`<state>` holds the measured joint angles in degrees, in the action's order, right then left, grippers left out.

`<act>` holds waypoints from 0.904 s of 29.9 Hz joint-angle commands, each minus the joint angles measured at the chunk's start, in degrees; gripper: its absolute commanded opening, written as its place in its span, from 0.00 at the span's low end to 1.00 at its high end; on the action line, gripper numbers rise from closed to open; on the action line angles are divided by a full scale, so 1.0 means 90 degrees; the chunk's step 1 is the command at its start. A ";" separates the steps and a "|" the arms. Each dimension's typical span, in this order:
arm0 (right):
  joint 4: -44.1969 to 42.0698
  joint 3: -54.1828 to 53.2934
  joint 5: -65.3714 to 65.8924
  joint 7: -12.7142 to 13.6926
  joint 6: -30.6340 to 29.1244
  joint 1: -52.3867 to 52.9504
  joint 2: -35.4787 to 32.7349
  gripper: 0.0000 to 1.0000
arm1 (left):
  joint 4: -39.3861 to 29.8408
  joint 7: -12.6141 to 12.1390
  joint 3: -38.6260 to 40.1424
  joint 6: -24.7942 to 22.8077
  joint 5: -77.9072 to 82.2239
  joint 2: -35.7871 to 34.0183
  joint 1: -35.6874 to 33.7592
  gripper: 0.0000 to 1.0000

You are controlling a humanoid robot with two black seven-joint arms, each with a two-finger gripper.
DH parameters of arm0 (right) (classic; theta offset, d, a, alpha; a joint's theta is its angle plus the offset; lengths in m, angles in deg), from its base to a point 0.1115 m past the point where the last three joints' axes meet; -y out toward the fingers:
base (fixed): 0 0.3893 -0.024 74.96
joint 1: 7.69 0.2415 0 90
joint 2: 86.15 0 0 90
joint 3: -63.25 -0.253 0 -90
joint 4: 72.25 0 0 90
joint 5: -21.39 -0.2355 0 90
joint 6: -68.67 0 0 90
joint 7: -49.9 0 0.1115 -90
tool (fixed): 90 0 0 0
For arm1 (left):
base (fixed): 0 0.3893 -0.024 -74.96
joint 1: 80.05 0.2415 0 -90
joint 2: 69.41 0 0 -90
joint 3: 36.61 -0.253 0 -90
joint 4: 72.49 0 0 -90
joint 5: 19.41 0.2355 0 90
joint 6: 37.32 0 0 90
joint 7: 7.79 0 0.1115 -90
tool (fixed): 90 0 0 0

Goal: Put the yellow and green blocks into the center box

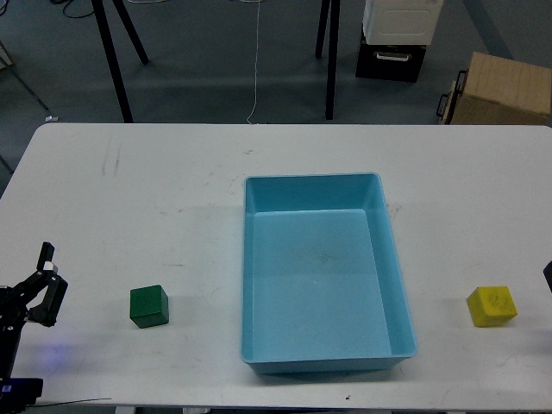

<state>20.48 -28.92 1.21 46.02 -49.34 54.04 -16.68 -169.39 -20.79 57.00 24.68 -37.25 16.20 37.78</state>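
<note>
A green block [148, 306] sits on the white table [172, 198], left of the light blue box [321, 274]. A yellow block [492, 305] sits to the right of the box. The box is empty and stands in the middle of the table. My left gripper [47, 278] is open and empty at the table's left front edge, well left of the green block. Of my right arm only a dark sliver [548, 274] shows at the right edge, above and right of the yellow block. Its fingers cannot be made out.
Beyond the table's far edge stand black stand legs [116, 60], a black and white case [392, 39] and a wooden cabinet [500, 89] on the floor.
</note>
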 commanded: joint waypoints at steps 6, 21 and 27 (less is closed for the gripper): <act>0.0038 0.0035 0.0416 0.0176 0.0001 0.0278 -0.0843 1.00 | 0.0004 0.0009 0.0009 0.0000 -0.0010 0.0000 -0.0230 1.00; -0.0011 0.1917 0.2875 0.0947 0.0660 0.2415 -0.4593 1.00 | 0.0053 -0.0001 -0.0108 0.0000 0.0010 0.0126 -0.0689 1.00; 0.0165 0.4406 0.4917 0.2129 0.1354 0.4523 -0.5307 1.00 | 0.0063 -0.0001 -0.0206 0.0000 0.0029 0.0176 -0.0738 1.00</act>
<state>21.39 -0.39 37.64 60.64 -39.19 85.23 -63.13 -168.90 -20.80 55.37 24.68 -37.04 17.70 31.21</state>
